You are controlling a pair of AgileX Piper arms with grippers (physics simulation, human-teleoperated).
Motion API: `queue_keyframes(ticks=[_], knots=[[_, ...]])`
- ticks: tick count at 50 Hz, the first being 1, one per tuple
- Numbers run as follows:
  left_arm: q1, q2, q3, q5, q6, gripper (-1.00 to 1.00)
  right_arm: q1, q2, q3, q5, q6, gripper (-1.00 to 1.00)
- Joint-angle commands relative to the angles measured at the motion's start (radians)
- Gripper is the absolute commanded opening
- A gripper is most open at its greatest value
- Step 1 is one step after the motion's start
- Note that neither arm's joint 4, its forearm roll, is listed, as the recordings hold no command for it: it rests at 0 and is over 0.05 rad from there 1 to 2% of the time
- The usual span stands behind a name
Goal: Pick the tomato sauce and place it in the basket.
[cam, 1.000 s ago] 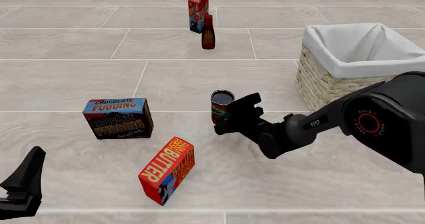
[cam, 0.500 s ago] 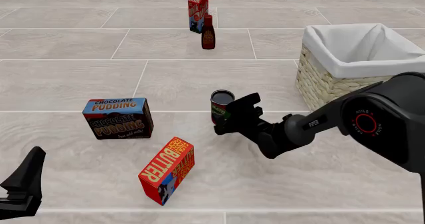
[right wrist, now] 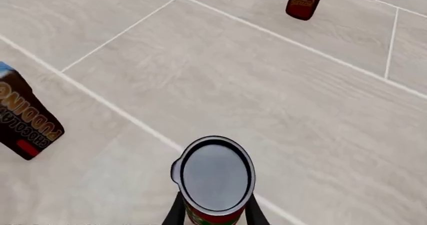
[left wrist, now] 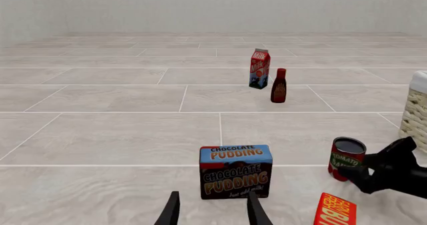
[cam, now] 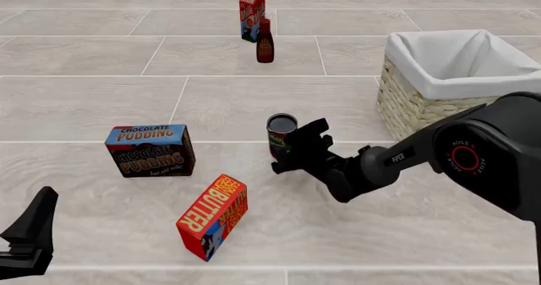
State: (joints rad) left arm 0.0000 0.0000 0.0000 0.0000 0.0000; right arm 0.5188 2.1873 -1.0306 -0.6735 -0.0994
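The basket [cam: 422, 98] stands at the right of the tabletop [cam: 101, 101], its near wall between the can and its open mouth. A carry that stays low risks knocking the can against the woven side or snagging the cloth fold on the rim. The right gripper [cam: 292, 147] sits with its fingers closed against the two sides of the tomato sauce [cam: 280, 133], which stands upright near the middle of the tabletop, well apart from the basket. The hold looks low on a smooth round wall, so the can may tip or slide out during a quick lift. The left gripper [left wrist: 212, 211] hangs idle with its fingers parted and nothing between them, aimed at the pudding box.

Counted, largest first: one basket, two arms, one chocolate pudding box [cam: 149, 149], one butter box [cam: 212, 216] lying tilted near the can, one milk carton [cam: 251, 5] at the far side, one dark sauce bottle [cam: 265, 41] just in front of it, and one tomato sauce can.
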Motion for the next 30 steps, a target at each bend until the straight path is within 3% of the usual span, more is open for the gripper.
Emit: queue_keyframes(ticks=[1,30], knots=[[0.0,0.0,0.0,0.0,0.0,1.0,0.015,-0.005,0.014,0.0,0.018,-1.0],[0.0,0.0,0.0,0.0,0.0,1.0,0.021,-0.227,0.167,-0.015,0.006,-1.0]])
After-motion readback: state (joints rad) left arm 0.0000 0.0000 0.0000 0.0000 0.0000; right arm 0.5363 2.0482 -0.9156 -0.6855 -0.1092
